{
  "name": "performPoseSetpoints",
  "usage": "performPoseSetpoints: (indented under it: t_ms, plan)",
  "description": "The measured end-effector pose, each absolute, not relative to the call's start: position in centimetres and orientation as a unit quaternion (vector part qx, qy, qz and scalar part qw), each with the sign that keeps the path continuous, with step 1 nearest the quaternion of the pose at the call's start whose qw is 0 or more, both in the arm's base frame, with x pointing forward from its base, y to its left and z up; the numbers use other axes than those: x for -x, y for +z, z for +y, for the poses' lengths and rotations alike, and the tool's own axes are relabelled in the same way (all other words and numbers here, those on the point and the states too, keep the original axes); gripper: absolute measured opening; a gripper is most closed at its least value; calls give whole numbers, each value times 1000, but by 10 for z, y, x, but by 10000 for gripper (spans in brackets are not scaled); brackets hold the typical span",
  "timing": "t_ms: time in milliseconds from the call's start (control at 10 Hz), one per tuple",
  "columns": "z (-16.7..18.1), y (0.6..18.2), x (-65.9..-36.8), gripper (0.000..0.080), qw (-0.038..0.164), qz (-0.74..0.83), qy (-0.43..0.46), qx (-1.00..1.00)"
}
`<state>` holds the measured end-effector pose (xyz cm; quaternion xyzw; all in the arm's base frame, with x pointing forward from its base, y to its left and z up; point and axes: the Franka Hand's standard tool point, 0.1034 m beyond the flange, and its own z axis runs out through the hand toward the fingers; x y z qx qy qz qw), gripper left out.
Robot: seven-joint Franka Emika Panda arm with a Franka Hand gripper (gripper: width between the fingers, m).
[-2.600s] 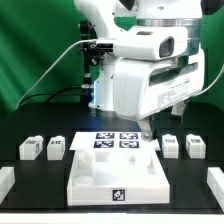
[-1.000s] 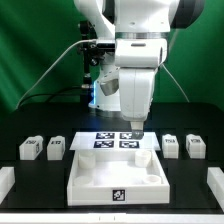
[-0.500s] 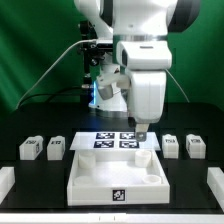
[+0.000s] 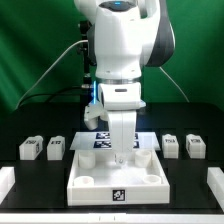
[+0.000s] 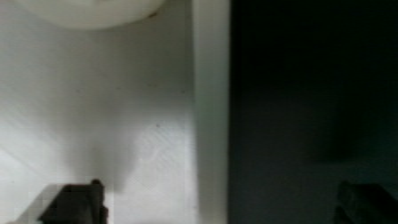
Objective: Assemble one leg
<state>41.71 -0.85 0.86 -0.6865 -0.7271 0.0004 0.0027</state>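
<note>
Four small white legs with marker tags stand on the black table, two on the exterior view's left (image 4: 30, 149) (image 4: 56, 147) and two on its right (image 4: 171, 146) (image 4: 195, 146). My gripper (image 4: 120, 154) points down over the back part of the large white tray-like piece (image 4: 90, 184), between the two pairs and apart from every leg. In the wrist view my gripper (image 5: 219, 205) is open and empty, with one dark fingertip (image 5: 75, 205) over the white tray surface (image 5: 125, 110) and the other over the black table. A round corner socket (image 5: 89, 8) shows ahead.
The marker board (image 4: 88, 141) lies behind the tray, partly hidden by my arm. White blocks sit at the front corners of the table on the left (image 4: 5, 181) and right (image 4: 216, 181). A green backdrop and cables are behind the arm.
My arm has swung toward the exterior view's left and come lower, from over the marker board to over the tray's back part. The legs and tray have not moved.
</note>
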Motion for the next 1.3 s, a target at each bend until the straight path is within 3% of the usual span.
performPoseSetpoints:
  t_ms: [100,200,300,400,500,600,700,1300]
  plan:
    - [-9,9,-417,650,3,-727,1,687]
    - [-9,9,-417,561,3,-727,1,687]
    - [-9,8,-416,384,4,-727,1,687]
    - [-9,8,-416,384,4,-727,1,687]
    - [-9,8,-416,242,4,-727,1,687]
    - [-9,8,-416,242,4,-727,2,687]
    - [-9,8,-416,72,4,-727,1,687]
    - [-9,8,-416,57,4,-727,1,687]
